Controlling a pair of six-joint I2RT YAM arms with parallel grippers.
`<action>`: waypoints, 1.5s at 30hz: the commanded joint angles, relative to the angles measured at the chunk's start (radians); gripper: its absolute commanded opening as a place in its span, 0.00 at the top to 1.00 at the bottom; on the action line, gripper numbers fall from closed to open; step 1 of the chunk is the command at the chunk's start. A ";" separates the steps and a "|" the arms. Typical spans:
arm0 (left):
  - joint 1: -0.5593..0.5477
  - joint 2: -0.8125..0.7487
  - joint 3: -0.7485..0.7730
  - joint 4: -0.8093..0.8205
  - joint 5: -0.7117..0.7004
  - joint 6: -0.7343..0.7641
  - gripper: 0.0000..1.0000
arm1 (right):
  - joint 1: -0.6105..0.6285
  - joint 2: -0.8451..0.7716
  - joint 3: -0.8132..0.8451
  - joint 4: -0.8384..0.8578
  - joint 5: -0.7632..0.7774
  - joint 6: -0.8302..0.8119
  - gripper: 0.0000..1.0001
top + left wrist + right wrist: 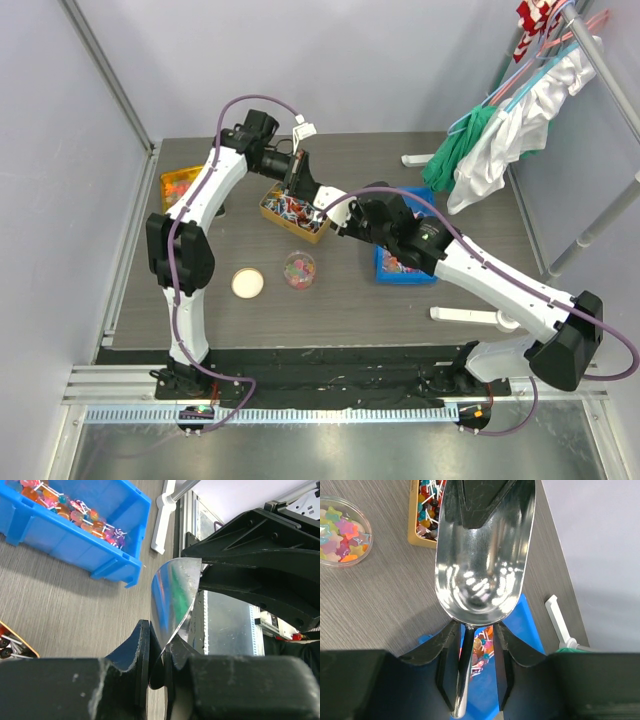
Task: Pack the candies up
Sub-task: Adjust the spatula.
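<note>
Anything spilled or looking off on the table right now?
Nothing spilled that I can see: the candies sit in their containers, none loose on the table. One oddity: the empty metal scoop hangs in mid-air, the left gripper pinching its front rim while the right gripper loosely straddles its handle.

Desk, top view: tray upper left; box of candies centre; bin right of it; lid and dish side by side below.
</note>
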 commanded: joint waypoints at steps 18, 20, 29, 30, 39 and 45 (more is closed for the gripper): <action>-0.028 -0.088 -0.004 0.021 0.036 -0.066 0.59 | -0.018 -0.007 0.041 0.104 -0.050 0.012 0.99; -0.003 -0.089 0.005 0.043 0.010 -0.090 0.45 | -0.018 -0.010 0.034 0.102 -0.050 0.013 0.99; 0.204 -0.085 0.076 0.221 -0.190 -0.259 0.11 | -0.018 -0.036 -0.006 0.099 -0.026 -0.005 0.99; 0.219 -0.083 0.085 0.221 -0.224 -0.255 0.06 | -0.021 -0.039 -0.012 0.099 -0.023 -0.008 0.99; 0.232 -0.031 -0.013 0.268 -0.905 -0.063 0.02 | -0.029 -0.050 -0.028 0.096 -0.035 -0.005 0.99; 0.218 0.039 -0.031 0.311 -1.107 0.011 0.16 | -0.030 -0.033 -0.025 0.094 -0.034 -0.005 0.99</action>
